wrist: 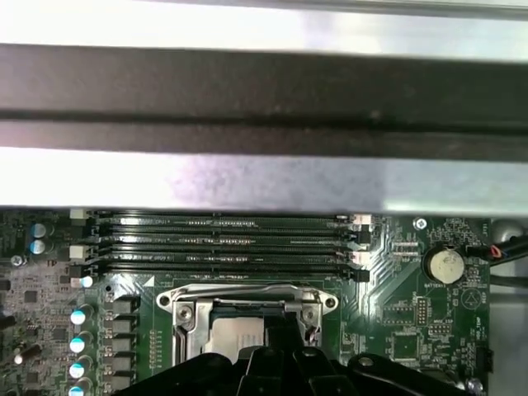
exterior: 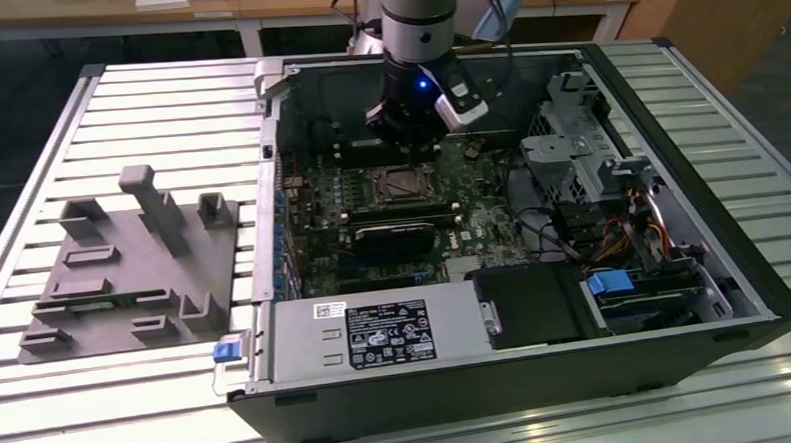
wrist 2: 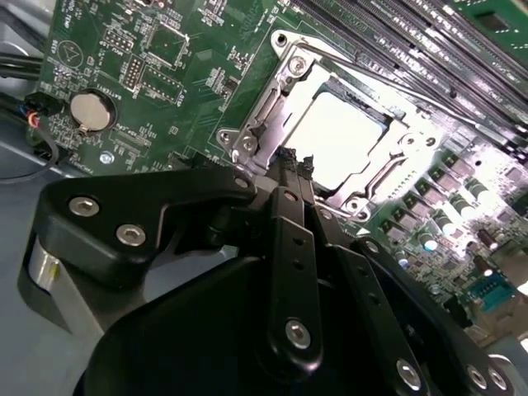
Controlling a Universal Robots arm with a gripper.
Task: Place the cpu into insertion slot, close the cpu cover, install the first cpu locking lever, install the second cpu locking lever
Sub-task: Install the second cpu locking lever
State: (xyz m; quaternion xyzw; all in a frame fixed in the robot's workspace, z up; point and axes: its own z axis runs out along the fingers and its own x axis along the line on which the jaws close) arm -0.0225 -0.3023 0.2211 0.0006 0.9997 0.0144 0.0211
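The cpu point(wrist 2: 338, 136) shows its pale silver face lying flat in the insertion slot point(exterior: 401, 184) on the green board. The silver cpu cover point(wrist 2: 268, 103) lies down around it, and the chip shows through the cover's window point(wrist: 235, 338). A thin metal lever rod point(wrist 2: 330, 51) runs along one side of the socket. My gripper point(wrist 2: 294, 158) hangs just above the socket's rim at one corner, its black fingers pressed together with nothing between them. In the exterior view the gripper point(exterior: 406, 141) sits low inside the case, just behind the socket.
Long black memory slots point(wrist: 223, 239) run beside the socket, with a coin battery point(wrist 2: 91, 110) nearby. The case wall point(wrist: 264, 124) stands close behind. A black module point(exterior: 396, 239), the power supply point(exterior: 373, 333) and cables point(exterior: 596, 233) fill the case. A grey fixture point(exterior: 130, 263) lies outside.
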